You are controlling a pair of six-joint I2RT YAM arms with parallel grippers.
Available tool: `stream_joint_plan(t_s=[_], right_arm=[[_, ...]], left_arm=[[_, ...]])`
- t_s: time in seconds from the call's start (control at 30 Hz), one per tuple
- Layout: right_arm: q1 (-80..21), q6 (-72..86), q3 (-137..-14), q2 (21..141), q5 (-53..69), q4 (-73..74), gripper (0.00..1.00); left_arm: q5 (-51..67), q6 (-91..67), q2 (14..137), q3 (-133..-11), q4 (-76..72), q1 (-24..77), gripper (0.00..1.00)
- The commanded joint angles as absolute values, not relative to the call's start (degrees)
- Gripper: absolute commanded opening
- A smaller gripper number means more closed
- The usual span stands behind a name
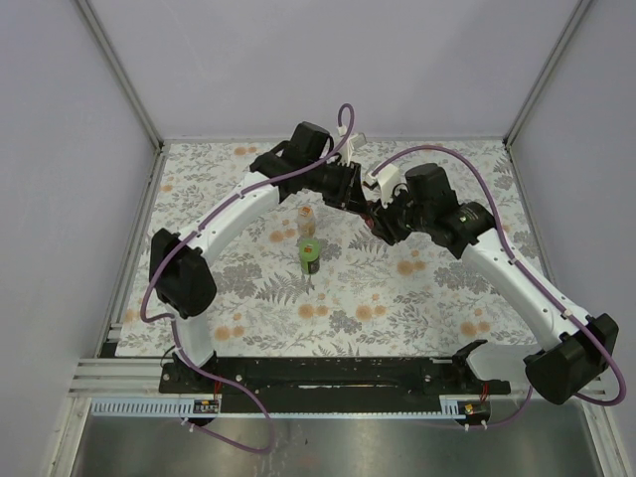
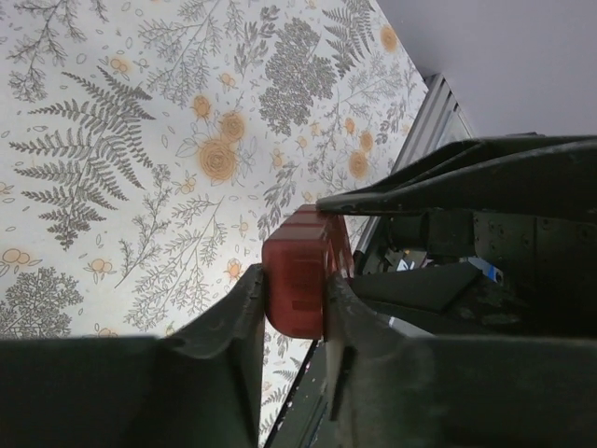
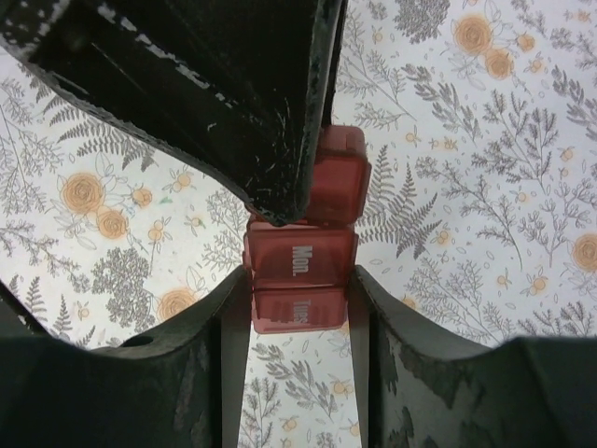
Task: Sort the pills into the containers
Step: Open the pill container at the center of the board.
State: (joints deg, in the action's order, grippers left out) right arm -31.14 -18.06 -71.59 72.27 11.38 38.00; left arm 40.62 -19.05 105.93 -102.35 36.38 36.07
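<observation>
A dark-red rectangular plastic pill box [image 3: 300, 266] is held off the cloth between both grippers, just above the centre of the overhead view. Its compartments are rounded at the corners and slightly glossy. Two lids in the right wrist view are printed in pale letters, "Mon." and "Tues". The lids seen there lie down flat, so what the compartments hold cannot be told.

The right gripper [image 3: 298, 275] is partly closed, with a matte black finger pressed against each long side of the pill box at the bottom centre of its own view. The left gripper [image 2: 292, 280] is likewise closed onto one end of the pill box, a dark finger seated against each flank. Its scuffed black body is seen across the upper left of the right wrist view.

A small bright green cylindrical bottle [image 1: 310, 255] stands on the cloth to the lower left of the grippers. A smaller pale-and-orange bottle [image 1: 306, 221] stands just above it. Their contents cannot be made out.

The table is covered by a flat white cloth [image 1: 397, 298] printed with grey ferns and orange flowers. Purple cables [image 1: 238, 194] are looped along both white arms.
</observation>
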Motion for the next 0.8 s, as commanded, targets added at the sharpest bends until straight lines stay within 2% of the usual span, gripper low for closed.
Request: stream_joint_plan(t_s=[0.0,0.03,0.07,0.13,0.2,0.3,0.6,0.77], right_arm=[[-31.64,-16.96,-71.81,70.58,10.11,34.72,0.21],[-31.64,-16.88,-71.72,70.66,10.11,34.72,0.25],[-31.55,-16.53,-71.81,70.49,9.93,34.80,0.34],[-31.64,-16.44,-71.98,70.31,9.32,35.33,0.49],[-31.64,-16.35,-72.33,70.23,8.27,35.94,0.56],[-31.64,-16.70,-73.03,69.87,7.91,37.17,0.72],[-31.55,-16.70,-73.48,68.47,8.17,38.41,0.74],[-31.64,-17.66,-74.18,67.94,8.35,39.99,0.74]], left_arm=[[42.97,-18.72,107.66,-105.64,36.12,35.95,0.14],[43.50,-19.07,107.93,-105.73,36.12,35.95,0.04],[43.85,-19.51,108.02,-105.73,35.95,35.95,0.00],[43.77,-19.77,108.02,-105.47,35.68,35.95,0.00],[43.07,-20.13,107.67,-105.12,35.16,35.86,0.00],[42.19,-21.88,106.44,-103.71,33.58,35.77,0.00],[42.01,-25.74,103.54,-100.03,30.24,34.54,0.00],[44.20,-33.03,101.61,-95.29,23.83,31.21,0.00]])
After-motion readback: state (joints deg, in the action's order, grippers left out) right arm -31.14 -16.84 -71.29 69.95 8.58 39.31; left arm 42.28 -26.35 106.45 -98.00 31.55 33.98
